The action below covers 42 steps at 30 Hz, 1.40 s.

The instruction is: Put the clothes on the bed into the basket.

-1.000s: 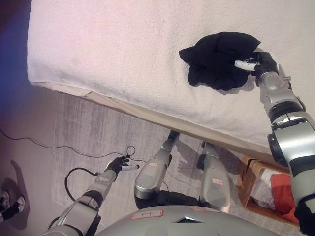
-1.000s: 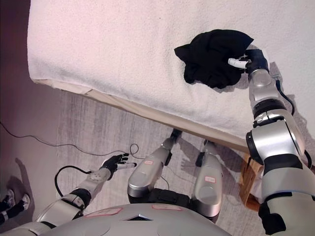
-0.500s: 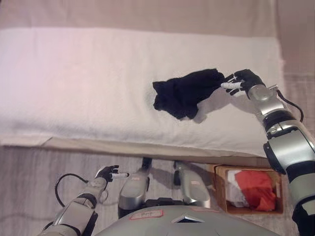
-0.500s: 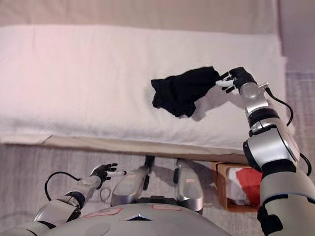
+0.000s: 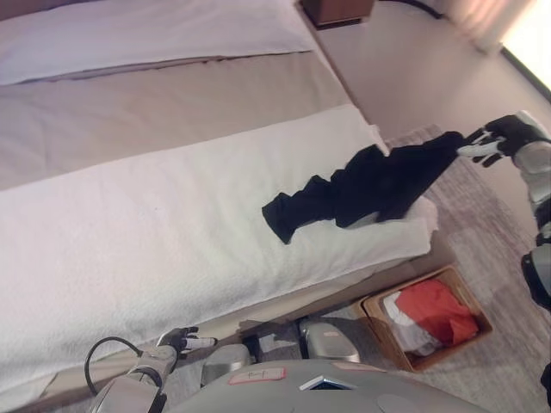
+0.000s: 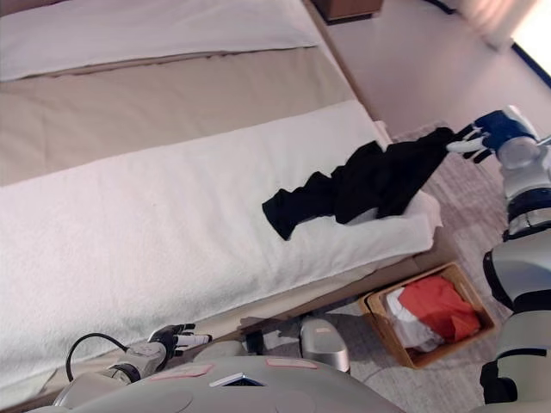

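one black garment [image 5: 370, 185], one bed [image 5: 155, 224], one basket [image 5: 428, 317], two cloths inside, red [image 5: 435, 310] and white [image 5: 405, 323]

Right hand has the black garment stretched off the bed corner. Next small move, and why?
Probably keep lifting and drawing the right hand outward until the black garment clears the bed, then swing toward the basket. The fingers pinch only one end, and the other end lies on the white cover. The basket sits on the floor below the bed's edge.

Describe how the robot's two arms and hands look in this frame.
Both arms are silver-grey with dark bands at the joints. The right hand is dark with a white fingertip; the left hand is dark too, with a white-tipped finger.
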### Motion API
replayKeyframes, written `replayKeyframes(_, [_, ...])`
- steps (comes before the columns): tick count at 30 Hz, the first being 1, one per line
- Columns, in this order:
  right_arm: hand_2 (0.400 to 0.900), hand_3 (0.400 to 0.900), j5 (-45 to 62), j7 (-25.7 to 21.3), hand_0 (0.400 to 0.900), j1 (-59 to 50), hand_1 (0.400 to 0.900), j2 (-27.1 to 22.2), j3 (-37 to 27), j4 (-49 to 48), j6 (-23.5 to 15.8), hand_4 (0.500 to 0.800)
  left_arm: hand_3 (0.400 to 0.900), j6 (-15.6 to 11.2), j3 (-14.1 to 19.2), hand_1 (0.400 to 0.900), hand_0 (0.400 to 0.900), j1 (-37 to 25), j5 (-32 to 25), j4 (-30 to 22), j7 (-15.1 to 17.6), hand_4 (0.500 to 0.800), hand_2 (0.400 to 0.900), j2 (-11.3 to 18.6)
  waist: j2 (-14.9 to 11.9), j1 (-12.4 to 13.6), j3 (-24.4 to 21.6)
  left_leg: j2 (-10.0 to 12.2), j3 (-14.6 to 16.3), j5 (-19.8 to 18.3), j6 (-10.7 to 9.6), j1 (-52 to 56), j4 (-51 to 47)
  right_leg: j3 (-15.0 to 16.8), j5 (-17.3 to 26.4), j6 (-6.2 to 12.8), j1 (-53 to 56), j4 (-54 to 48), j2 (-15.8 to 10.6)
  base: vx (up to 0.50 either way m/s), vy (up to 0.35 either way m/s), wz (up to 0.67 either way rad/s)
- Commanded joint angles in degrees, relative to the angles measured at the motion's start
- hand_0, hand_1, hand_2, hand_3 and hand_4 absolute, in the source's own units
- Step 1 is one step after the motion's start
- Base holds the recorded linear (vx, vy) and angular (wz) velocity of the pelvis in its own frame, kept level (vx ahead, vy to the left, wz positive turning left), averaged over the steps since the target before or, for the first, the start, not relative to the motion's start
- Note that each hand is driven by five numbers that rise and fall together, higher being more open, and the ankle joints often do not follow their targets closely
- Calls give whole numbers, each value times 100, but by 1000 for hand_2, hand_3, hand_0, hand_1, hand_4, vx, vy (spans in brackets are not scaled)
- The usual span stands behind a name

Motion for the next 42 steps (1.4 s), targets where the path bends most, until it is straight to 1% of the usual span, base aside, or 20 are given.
replayKeyframes(1, [400,400,-221,-263,400,-881,400,-762,301,442,-136,500,900,15,-47,900,900,139,183,228,-37,800,900,346,79,-50,-183,261,324,-512,-73,-153,393,16,-538,311,26,489,37,-36,14,-42])
replayKeyframes(6, [400,400,-335,-231,400,-777,400,-1039,215,594,-103,500,900,6,-22,900,900,201,197,219,-66,800,900,370,161,-181,-152,257,500,-545,-33,-98,387,187,-477,365,-17,487,86,-29,14,-35])
replayKeyframes(12, [400,400,-411,-224,400,-520,400,-1122,31,616,-81,500,900,4,3,900,900,212,225,206,-64,800,900,348,234,-254,-137,239,628,-581,-12,-73,407,311,-429,397,-47,460,112,-8,0,-18])
replayKeyframes(17, [400,400,-412,-226,400,-459,400,-1193,-4,563,-71,500,900,2,0,900,900,156,240,203,-26,800,900,349,283,-250,-129,233,623,-556,-35,-114,414,304,-424,392,-69,447,87,-2,-4,1])
replayKeyframes(27, [400,400,-802,-110,400,-399,400,-1565,149,749,33,500,900,47,54,900,900,130,251,237,-26,800,900,406,381,-311,-124,249,620,-525,-87,-117,386,226,-440,363,-38,406,57,0,-6,1])
replayKeyframes(37, [400,400,-990,-45,400,71,400,-1962,-183,933,138,500,900,101,73,900,900,105,360,271,-64,800,900,464,443,-423,-120,257,599,-534,-116,-133,391,154,-472,340,-22,422,24,0,-3,1])
replayKeyframes(42, [400,400,-1038,-8,400,488,400,-2134,-543,1046,193,500,900,125,49,900,900,88,411,269,-85,800,900,453,512,-497,-122,249,580,-536,-121,-128,381,140,-499,331,-6,437,3,2,-1,3])
